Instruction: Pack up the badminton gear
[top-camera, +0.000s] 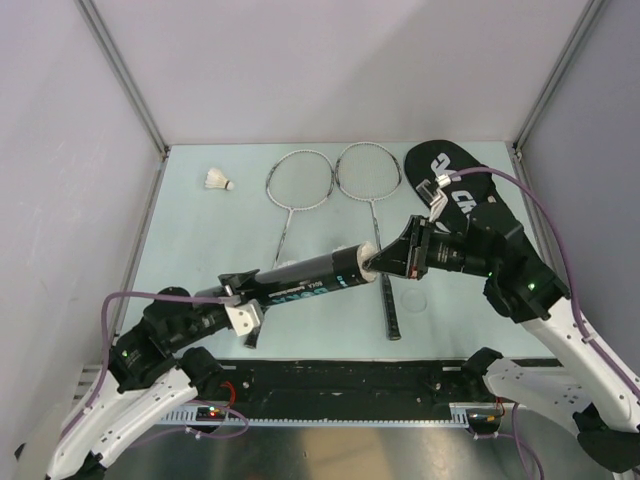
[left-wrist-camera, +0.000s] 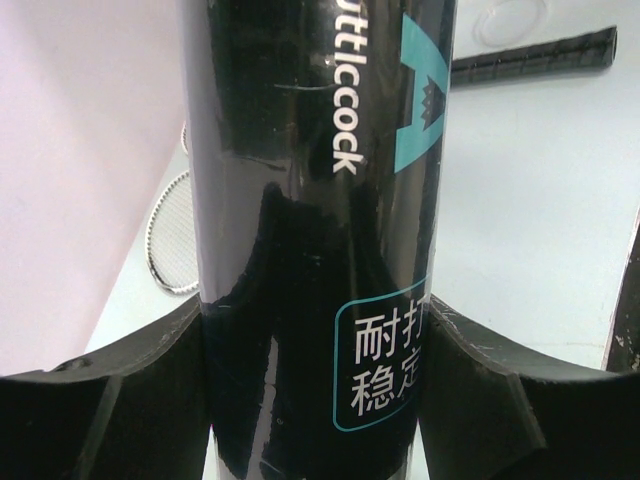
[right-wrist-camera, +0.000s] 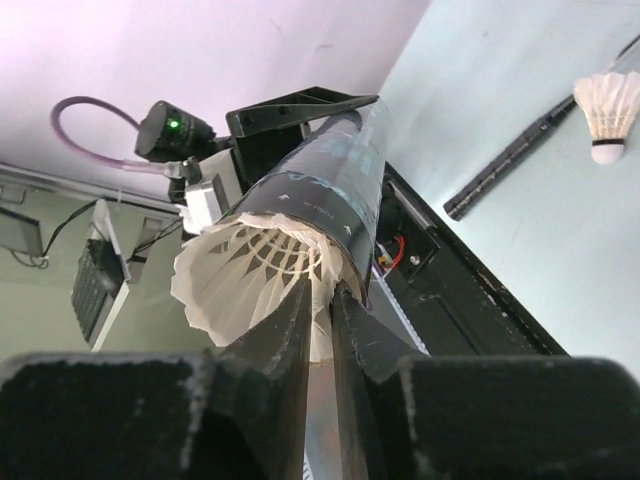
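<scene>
My left gripper (top-camera: 243, 300) is shut on the black cylindrical tube (top-camera: 310, 275) and holds it slanted above the table; in the left wrist view the tube (left-wrist-camera: 320, 180) fills the gap between the fingers (left-wrist-camera: 130, 400). My right gripper (top-camera: 386, 262) is shut on the skirt of a white shuttlecock (right-wrist-camera: 250, 275) that sits partly inside the tube's open mouth (right-wrist-camera: 330, 190). A second shuttlecock (top-camera: 218, 180) lies at the far left. Two silver rackets (top-camera: 298, 181) (top-camera: 368, 170) lie in the middle. The black racket bag (top-camera: 455, 185) lies at the far right, under my right arm.
The racket handles (top-camera: 392, 310) (top-camera: 252, 335) reach toward the near edge, beneath the tube. Grey walls close in the table on the left, back and right. The black base rail (top-camera: 350, 378) runs along the near edge.
</scene>
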